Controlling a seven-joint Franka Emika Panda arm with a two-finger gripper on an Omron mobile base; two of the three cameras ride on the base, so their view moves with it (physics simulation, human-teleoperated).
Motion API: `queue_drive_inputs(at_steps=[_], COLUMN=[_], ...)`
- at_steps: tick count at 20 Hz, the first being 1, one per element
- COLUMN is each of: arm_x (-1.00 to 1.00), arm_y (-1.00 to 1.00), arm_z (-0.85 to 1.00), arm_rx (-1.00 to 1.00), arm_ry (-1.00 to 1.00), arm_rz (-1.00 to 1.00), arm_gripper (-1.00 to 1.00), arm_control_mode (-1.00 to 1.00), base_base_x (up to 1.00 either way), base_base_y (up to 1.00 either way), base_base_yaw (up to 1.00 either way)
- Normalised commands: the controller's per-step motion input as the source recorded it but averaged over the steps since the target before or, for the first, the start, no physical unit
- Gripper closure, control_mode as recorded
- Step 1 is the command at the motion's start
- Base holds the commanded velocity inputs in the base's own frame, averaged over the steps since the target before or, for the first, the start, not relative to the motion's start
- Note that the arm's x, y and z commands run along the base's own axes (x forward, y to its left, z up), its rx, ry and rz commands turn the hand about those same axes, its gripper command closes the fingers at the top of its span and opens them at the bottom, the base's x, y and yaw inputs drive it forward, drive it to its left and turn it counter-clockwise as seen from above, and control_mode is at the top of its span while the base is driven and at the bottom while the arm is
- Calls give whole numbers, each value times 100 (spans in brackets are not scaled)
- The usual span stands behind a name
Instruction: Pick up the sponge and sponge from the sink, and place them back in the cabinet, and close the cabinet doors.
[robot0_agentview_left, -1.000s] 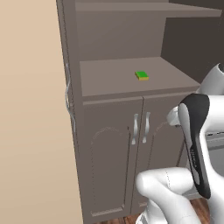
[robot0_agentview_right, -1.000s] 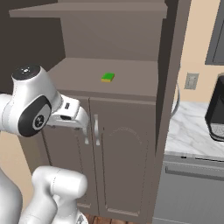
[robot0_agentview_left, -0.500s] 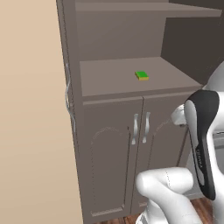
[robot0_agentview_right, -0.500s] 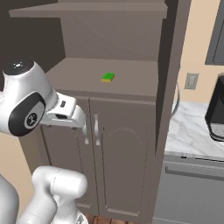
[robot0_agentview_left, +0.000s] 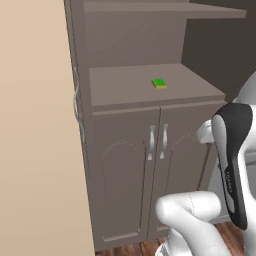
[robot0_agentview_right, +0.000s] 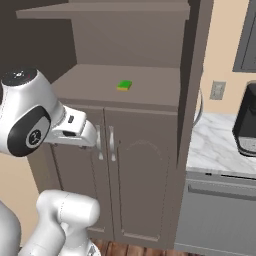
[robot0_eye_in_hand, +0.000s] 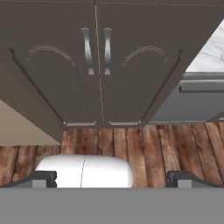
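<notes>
Left base view: one sponge (robot0_agentview_left: 159, 83) lay flat on the open middle shelf of the cabinet (robot0_agentview_left: 125, 165), right of centre and set back from the front edge, green side up over the yellow layer. I read that as already put away, since the shelf is where it belongs. My count was one sponge, one pair of arched lower doors (robot0_agentview_left: 150, 175) shut, two silver handles (robot0_agentview_left: 157, 142) side by side at the seam. The tall plain door (robot0_agentview_left: 76, 107) on the left stood swung out, edge-on to the camera (so closing was not yet done). Right base view: same single sponge (robot0_agentview_right: 124, 86) on the same shelf, nothing touching it. The right tall door (robot0_agentview_right: 192, 85) also stood open, edge-on, between the shelf and the marble counter (robot0_agentview_right: 220, 150); that made two tall doors still to shut. One black appliance (robot0_agentview_right: 247, 126) sat on the counter and one wall outlet (robot0_agentview_right: 217, 90) was above it. My forearm reached across in front of the lower doors. Hand view: my gripper (robot0_eye_in_hand: 112, 178) was released, jaws spread wide, nothing between them, pointing at the lower doors and the wood floor (robot0_eye_in_hand: 144, 151). Two fingertips (robot0_eye_in_hand: 41, 178) showed, two arched panels, two handles. I saw no second sponge in any view.
</notes>
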Motion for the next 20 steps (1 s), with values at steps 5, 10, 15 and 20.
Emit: queue_drive_inputs(at_steps=[5,10,15,20], arm_x=[0,0,0,0], arm_y=[0,0,0,0], arm_z=[0,0,0,0], arm_rx=[0,0,0,0], arm_ry=[0,0,0,0], arm_rz=[0,0,0,0], arm_gripper=[-100,-100,-100,-100], arm_control_mode=[100,100,100,100], base_base_x=[-33,-18,-17,-24], base_base_y=[-28,-18,-50,-61], base_base_yaw=[0,0,1,1])
